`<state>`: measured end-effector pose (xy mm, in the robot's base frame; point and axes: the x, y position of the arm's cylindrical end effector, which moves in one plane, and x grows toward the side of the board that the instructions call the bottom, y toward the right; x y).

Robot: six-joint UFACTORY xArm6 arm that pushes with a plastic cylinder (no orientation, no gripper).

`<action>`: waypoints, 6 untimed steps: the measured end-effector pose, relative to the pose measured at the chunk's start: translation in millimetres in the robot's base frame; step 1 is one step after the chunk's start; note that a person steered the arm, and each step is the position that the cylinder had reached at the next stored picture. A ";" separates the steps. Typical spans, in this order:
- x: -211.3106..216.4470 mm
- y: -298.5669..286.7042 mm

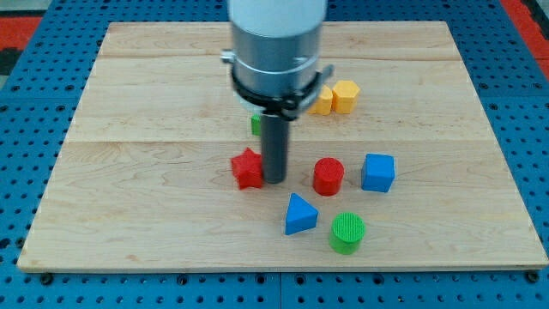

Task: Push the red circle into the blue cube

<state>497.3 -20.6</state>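
A pale wooden tabletop (154,103) sits on a blue pegboard. Left to right along its middle: a red star-shaped block (247,167), then my tip (274,180) just beside it, then the red circle, a short plastic cylinder (328,176), then the blue cube (377,172) close by on its right, a sliver of wood between them. So the circle lies to the right of my tip, cube straight beyond: a rightward push looks called for. There are no fingers here, only a bare rod.
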 end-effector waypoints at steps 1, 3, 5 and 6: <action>-3.4 -8.4; 42.1 89.2; 35.0 163.1; 28.7 136.0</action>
